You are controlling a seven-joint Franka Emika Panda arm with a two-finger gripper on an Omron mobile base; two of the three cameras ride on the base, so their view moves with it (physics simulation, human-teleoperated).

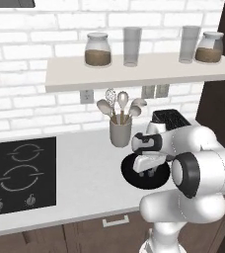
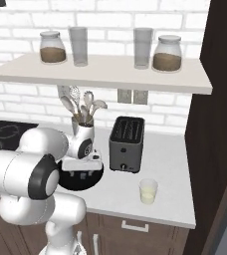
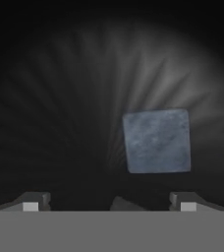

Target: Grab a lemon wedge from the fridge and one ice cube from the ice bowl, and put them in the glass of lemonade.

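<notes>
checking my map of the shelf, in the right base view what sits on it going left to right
jar → grey glass → second grey glass → second jar, all standing on the shelf

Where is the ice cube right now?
The ice cube lies in the black ice bowl, right of centre in the hand view, just ahead of the open gripper. The bowl sits left of the toaster.
</notes>
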